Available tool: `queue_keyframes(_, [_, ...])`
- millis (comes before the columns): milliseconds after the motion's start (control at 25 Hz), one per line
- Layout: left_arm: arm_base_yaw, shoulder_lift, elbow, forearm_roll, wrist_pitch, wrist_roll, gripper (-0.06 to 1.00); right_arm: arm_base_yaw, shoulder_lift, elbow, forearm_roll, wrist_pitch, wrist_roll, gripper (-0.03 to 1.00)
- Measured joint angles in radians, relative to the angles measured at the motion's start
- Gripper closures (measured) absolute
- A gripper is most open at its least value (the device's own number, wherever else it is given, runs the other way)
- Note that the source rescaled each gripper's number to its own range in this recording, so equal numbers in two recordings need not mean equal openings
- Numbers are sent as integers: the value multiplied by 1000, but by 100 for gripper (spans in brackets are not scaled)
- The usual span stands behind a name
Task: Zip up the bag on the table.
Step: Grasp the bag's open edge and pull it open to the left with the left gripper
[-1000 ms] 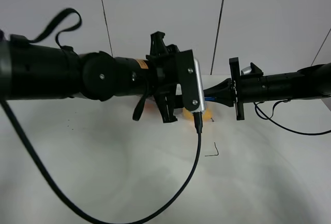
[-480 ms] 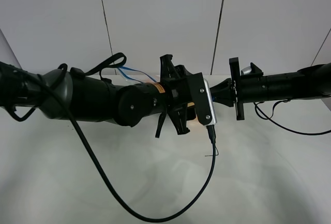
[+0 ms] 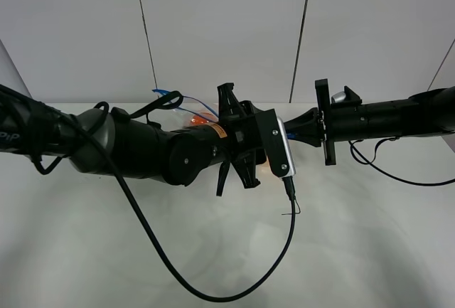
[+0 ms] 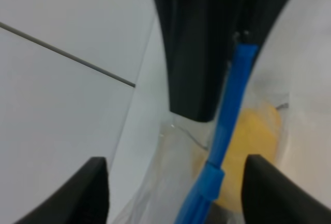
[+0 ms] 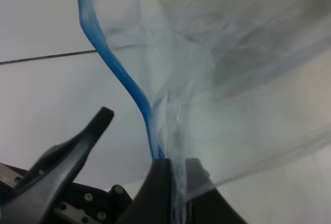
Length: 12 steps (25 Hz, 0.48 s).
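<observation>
The bag is clear crinkly plastic with a blue zipper strip along its edge. My right gripper is shut on the bag's corner at the end of the strip and holds it up. In the left wrist view the strip runs between my left gripper's open fingers, with a yellow pear behind it. My left gripper sits close to my right gripper above the table. An orange peeks out behind the left arm; most of the bag is hidden there.
The left arm's black cable loops low over the front of the table. A small black wire-like mark lies on the table near the middle. A white panelled wall stands behind.
My left arm has swung lower and moved its gripper to the right, closer to the right gripper. The right arm has stayed still, holding the bag.
</observation>
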Motion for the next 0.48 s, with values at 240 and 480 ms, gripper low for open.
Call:
queue_keyframes(240, [-24, 0, 8, -3, -3, 0, 40, 0, 0, 0, 0, 0, 0, 97])
queue_keyframes(480, [-45, 0, 8, -3, -4, 0, 45, 0, 0, 0, 0, 0, 0, 97])
